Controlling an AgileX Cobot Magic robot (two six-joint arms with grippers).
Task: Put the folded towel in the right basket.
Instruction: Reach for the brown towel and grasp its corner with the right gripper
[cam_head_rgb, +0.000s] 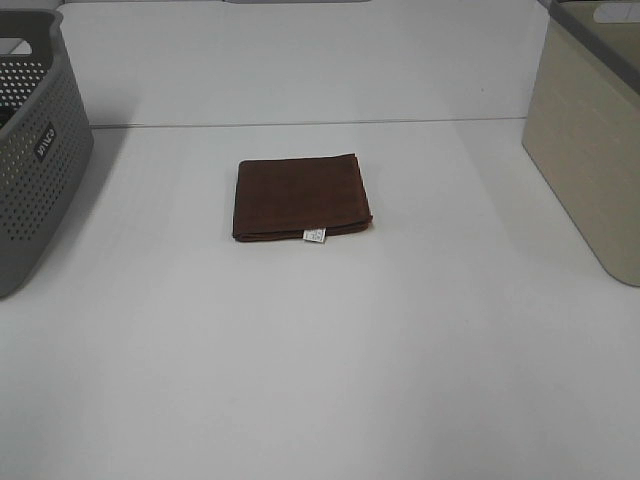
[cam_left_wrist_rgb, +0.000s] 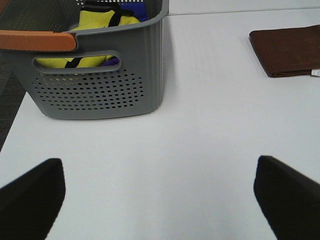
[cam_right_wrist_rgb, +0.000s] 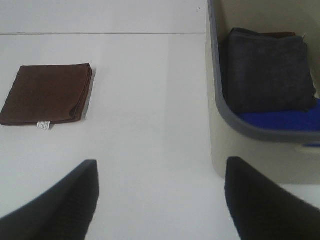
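Observation:
A folded brown towel with a small white tag lies flat in the middle of the white table. It also shows in the left wrist view and the right wrist view. The right basket is beige with a grey rim and stands at the table's right edge; the right wrist view shows a dark grey folded towel on blue cloth inside it. My left gripper is open and empty above the table near the left basket. My right gripper is open and empty beside the right basket. Neither arm shows in the exterior high view.
A grey perforated basket stands at the table's left edge; the left wrist view shows yellow and blue cloth inside it. A seam line runs across the table behind the towel.

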